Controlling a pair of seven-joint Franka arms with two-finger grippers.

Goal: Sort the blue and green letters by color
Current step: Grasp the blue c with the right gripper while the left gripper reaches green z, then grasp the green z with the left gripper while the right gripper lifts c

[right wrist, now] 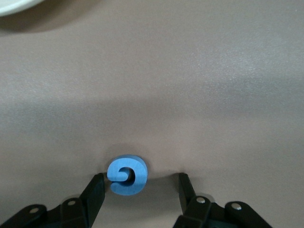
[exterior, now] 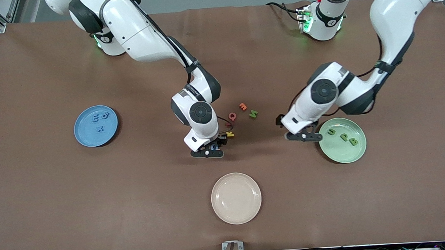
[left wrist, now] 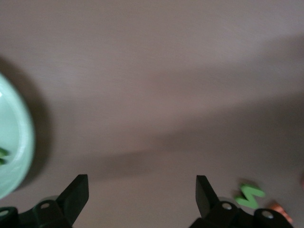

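Observation:
My right gripper [exterior: 207,152] is low over the table's middle, open, with the blue G [right wrist: 126,175] lying on the table between its fingers, close to one finger [right wrist: 93,192]. My left gripper [exterior: 304,135] is open and empty, raised beside the green plate [exterior: 357,151]. That plate holds the green U [exterior: 332,132], P [exterior: 343,137] and B [exterior: 353,141]. The green N [exterior: 253,114] lies on the table between the arms and shows in the left wrist view [left wrist: 250,195]. The blue plate [exterior: 84,133] holds the blue E [exterior: 95,117], 9-like piece [exterior: 105,116] and X [exterior: 100,128].
A cream plate [exterior: 236,198] sits nearer the front camera than the right gripper. A red letter [exterior: 232,116], an orange letter [exterior: 243,106] and a yellow letter [exterior: 230,133] lie by the green N. The green plate's rim [left wrist: 16,142] shows in the left wrist view.

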